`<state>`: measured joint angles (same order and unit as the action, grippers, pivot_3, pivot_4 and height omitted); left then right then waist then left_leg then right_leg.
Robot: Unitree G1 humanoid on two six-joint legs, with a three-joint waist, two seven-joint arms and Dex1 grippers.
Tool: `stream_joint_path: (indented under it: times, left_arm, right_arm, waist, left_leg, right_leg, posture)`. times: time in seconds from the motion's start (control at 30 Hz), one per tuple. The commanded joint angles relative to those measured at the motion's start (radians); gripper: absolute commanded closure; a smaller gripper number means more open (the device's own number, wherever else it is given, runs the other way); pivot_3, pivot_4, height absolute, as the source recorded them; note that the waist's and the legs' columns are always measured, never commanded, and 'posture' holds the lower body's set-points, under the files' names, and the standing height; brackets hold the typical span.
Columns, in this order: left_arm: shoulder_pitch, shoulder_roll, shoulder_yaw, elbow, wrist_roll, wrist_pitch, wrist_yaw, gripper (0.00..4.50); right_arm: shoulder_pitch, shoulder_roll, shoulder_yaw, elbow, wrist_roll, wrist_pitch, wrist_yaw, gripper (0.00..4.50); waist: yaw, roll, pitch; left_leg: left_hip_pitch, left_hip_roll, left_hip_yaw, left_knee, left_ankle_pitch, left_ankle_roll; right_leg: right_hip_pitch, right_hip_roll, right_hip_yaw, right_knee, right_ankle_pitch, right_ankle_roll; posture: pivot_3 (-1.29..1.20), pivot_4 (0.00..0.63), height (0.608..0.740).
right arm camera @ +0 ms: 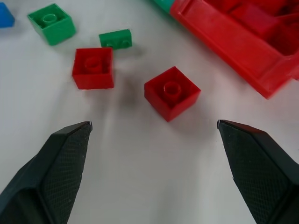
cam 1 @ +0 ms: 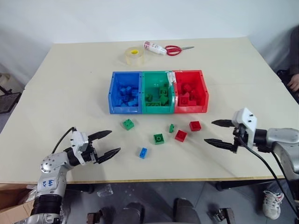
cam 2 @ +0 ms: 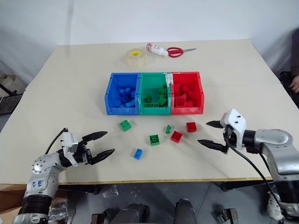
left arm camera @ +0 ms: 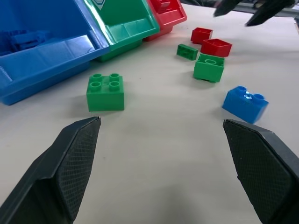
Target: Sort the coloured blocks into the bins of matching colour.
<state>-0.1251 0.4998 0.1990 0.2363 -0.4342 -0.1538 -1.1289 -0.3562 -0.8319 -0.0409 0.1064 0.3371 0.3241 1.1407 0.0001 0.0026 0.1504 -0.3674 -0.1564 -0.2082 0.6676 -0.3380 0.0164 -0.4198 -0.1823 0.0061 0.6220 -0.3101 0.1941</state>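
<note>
Three joined bins stand mid-table: blue bin, green bin, red bin, each holding bricks of its own colour. Loose on the table in front lie a green brick, a green brick, a small green brick, two red bricks and a blue brick. My left gripper is open near the front left, pointing toward the loose bricks. My right gripper is open at the right, aimed at the red bricks.
A clear tape roll, a white tube and red-handled scissors lie at the far edge of the table. A person's hand shows at the right edge.
</note>
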Motion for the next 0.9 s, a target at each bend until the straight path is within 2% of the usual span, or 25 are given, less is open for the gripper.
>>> stream_joint_path:
  times: [0.03, 0.37, 0.47, 0.63, 0.67, 0.9]
  left_arm:
    - [0.040, 0.005, 0.027, -0.082, -0.025, -0.005, 0.028, 0.03]
    - [0.107, 0.000, 0.035, -0.170, -0.035, 0.017, 0.087, 0.03]
    - [0.104, -0.004, 0.030, -0.170, -0.031, 0.018, 0.093, 0.00]
    - [0.080, -0.007, 0.022, -0.155, -0.027, 0.022, 0.096, 0.00]
    - [0.075, -0.007, 0.020, -0.150, -0.026, 0.022, 0.095, 0.00]
    - [0.038, -0.014, 0.007, -0.117, -0.021, 0.023, 0.085, 0.00]
  right_arm:
    - [-0.086, 0.037, 0.055, 0.139, -0.059, -0.080, 0.029, 0.00]
    - [-0.220, 0.165, 0.082, 0.392, -0.122, -0.221, 0.010, 0.00]
    - [-0.221, 0.187, 0.075, 0.405, -0.116, -0.207, -0.004, 0.67]
    - [-0.166, 0.198, 0.032, 0.294, -0.073, -0.157, -0.037, 2.37]
    - [-0.148, 0.198, 0.021, 0.260, -0.064, -0.145, -0.047, 2.55]
    - [-0.067, 0.228, -0.063, -0.027, 0.013, -0.017, -0.202, 2.55]
  waist:
    - [-0.002, 0.000, 0.000]
    - [-0.004, 0.000, 0.000]
    - [-0.004, 0.000, 0.000]
    - [-0.003, 0.000, 0.000]
    - [-0.003, 0.000, 0.000]
    - [-0.004, 0.000, 0.000]
  left_leg:
    - [0.000, 0.000, 0.000, 0.000, 0.000, 0.000]
    - [0.000, 0.000, 0.001, -0.001, 0.000, 0.000]
    - [0.000, 0.001, 0.001, 0.000, 0.000, 0.000]
    - [0.000, 0.001, 0.001, -0.001, 0.000, 0.000]
    - [0.000, 0.001, 0.001, 0.000, 0.000, 0.000]
    - [-0.001, 0.001, 0.002, 0.000, 0.000, 0.000]
  right_leg:
    - [0.000, 0.000, 0.000, 0.000, 0.000, 0.000]
    - [-0.002, 0.000, 0.000, 0.002, 0.001, -0.001]
    - [-0.002, 0.001, 0.000, 0.002, 0.001, -0.001]
    - [-0.003, 0.001, 0.000, 0.004, 0.001, -0.002]
    - [-0.003, 0.001, 0.000, 0.004, 0.001, -0.002]
    - [-0.005, 0.001, 0.001, 0.005, 0.001, -0.002]
  posture:
    - [0.00, 0.150, 0.740]
    - [0.00, 0.150, 0.740]
    - [0.00, 0.150, 0.740]
    - [0.00, 0.150, 0.740]
    - [0.00, 0.150, 0.740]
    - [0.00, 0.150, 0.740]
